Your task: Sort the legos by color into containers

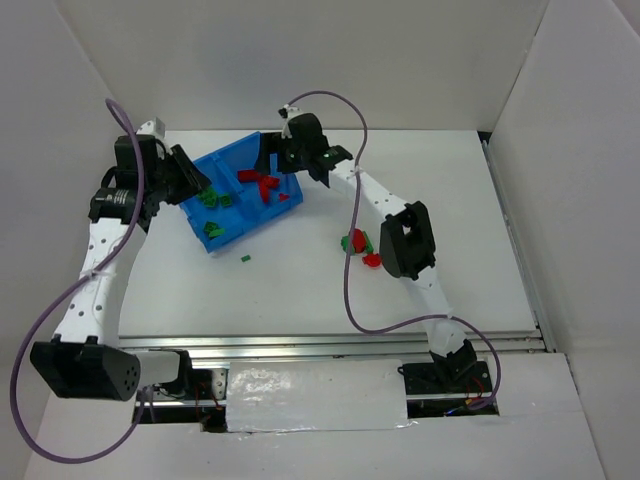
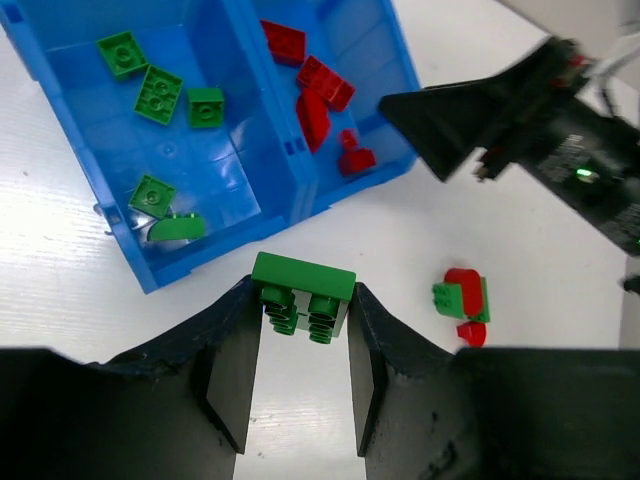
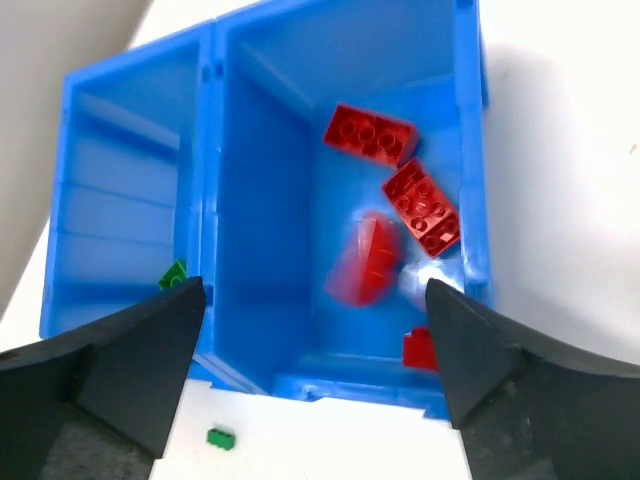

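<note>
- Right claw [image 3: 315, 295] hangs wide open over the red compartment [image 3: 285, 190] of the blue bin [image 3: 470, 150]; the blurred red brick [image 3: 365, 262] beneath may bounce out.
- Left claw [image 2: 303, 335] pinches a green brick [image 2: 303, 275] high above the bin's green compartment; released off-aim, it joins the reds.
- Arms crowd the bin; they may collide.

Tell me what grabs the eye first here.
The bright blue bin stands out at back left, green legos in one compartment and red legos in the other. The left tool pinches a green brick high over the green side, while the open right tool hangs over the red side above a blurred red brick.
</note>
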